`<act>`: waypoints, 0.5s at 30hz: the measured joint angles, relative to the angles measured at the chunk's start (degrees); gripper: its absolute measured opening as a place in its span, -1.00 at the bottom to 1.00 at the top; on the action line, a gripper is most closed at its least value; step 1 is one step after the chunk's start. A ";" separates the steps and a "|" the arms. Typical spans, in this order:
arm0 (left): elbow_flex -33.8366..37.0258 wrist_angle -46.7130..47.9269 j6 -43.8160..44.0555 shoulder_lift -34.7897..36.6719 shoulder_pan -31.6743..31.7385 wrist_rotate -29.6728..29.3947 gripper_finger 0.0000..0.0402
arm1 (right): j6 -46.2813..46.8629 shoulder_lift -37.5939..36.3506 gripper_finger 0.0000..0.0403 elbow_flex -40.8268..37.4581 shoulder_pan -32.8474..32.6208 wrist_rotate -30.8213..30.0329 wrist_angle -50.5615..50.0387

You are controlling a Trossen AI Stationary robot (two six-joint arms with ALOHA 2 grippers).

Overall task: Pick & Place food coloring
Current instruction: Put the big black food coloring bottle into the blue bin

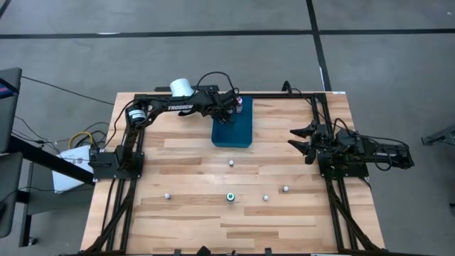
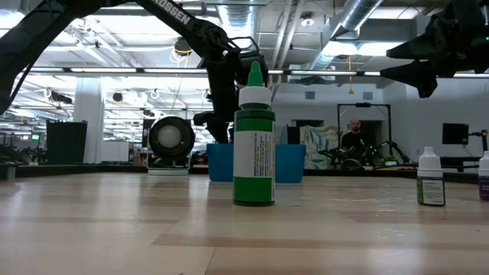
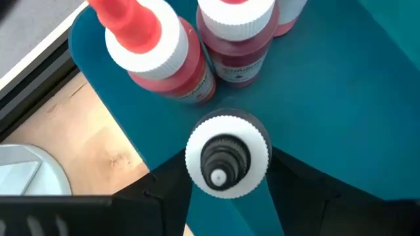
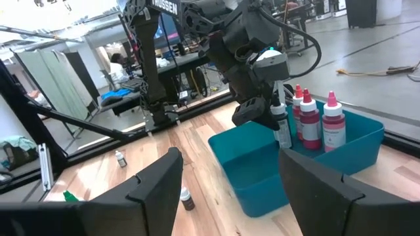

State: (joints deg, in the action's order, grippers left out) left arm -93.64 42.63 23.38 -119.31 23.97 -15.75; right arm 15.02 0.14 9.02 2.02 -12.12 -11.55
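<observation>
a: what is sitting on the table [image 1: 192, 153], biggest thing first?

b: the blue tray [image 1: 232, 135] is lying at the far side, near the middle. the left arm is reaching over its far end, and the left gripper [image 3: 226, 190] is closing on a dark bottle [image 3: 227, 156], holding it near the top with the cap up, just inside the tray.

a: why there, do you think?

b: three red and pink bottles [image 4: 319, 121] are already standing in that far corner, so it seems to be adding this one beside them and keeping the set packed together. it is probably holding the bottle upright so that it stands when let go.

a: and the right arm?

b: it is waiting at the right edge, well apart from the tray, with the right gripper [image 4: 230, 180] spread wide and holding nothing.

a: what is left to move?

b: loose bottles are standing on the near half of the table: a green bottle [image 1: 230, 197] in the middle, and four white-capped ones [image 1: 266, 198] scattered around it. in the low view the green one is standing upright, closest to the camera.
</observation>
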 joint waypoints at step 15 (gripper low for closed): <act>-0.01 0.20 -0.07 0.02 0.00 0.01 -0.11 | 0.05 0.00 0.19 0.02 0.00 0.11 0.00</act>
State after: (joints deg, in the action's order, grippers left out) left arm -93.65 42.83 23.31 -119.29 23.97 -15.74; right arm 15.07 0.14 9.04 2.02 -12.01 -11.55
